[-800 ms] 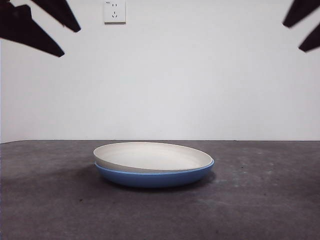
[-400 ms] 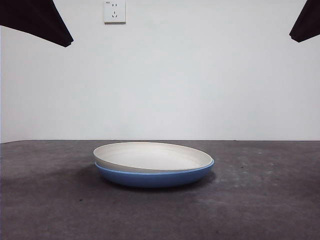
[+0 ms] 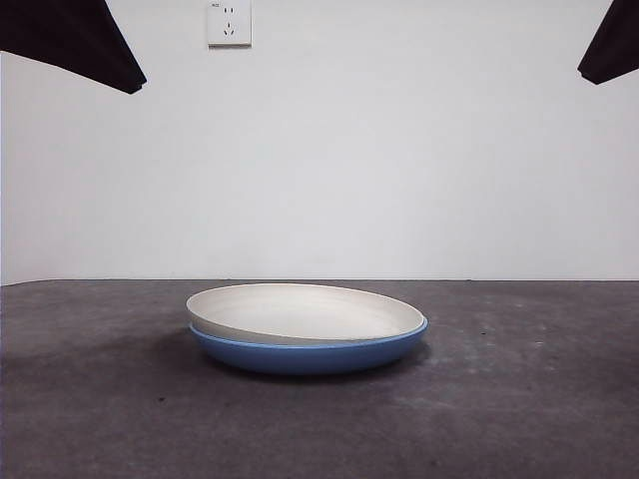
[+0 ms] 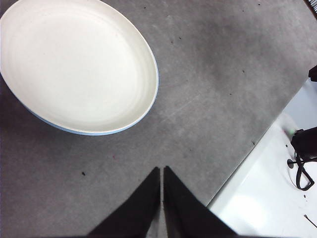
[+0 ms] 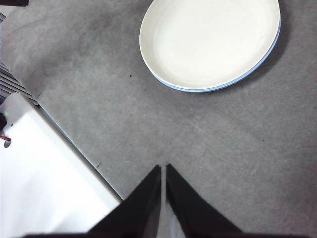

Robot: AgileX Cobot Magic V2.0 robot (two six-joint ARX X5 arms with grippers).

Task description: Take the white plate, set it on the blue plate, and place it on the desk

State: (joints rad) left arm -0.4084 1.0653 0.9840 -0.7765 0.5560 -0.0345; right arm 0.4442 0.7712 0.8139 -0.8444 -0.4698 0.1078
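White plate: the round, shallow, matte off-white plate sits nested inside the blue plate, tilted slightly, with its rim riding higher on the side under the wall socket. In both wrist views its inside is bare.
Blue plate: the round, glossy medium-blue plate rests flat on the desk directly beneath the white plate. From above only a thin blue crescent of its rim shows past the white plate's edge.
Desk: the wide, flat, dark grey-brown mottled tabletop carries the stacked plates near its middle, as seen from the front.
Left gripper: the black two-jaw left gripper hangs over bare desk, well apart from the white plate. Jaws clenched tip to tip, gripping nothing.
Right gripper: the black two-jaw right gripper hangs over bare desk, well apart from the white plate. Jaws pressed together, gripping nothing.
Wall socket: a white square outlet on the white wall, behind and above the white plate.
Front view corners: a dark arm tip shows at each top corner, high above the white plate; which arm is which cannot be told there.
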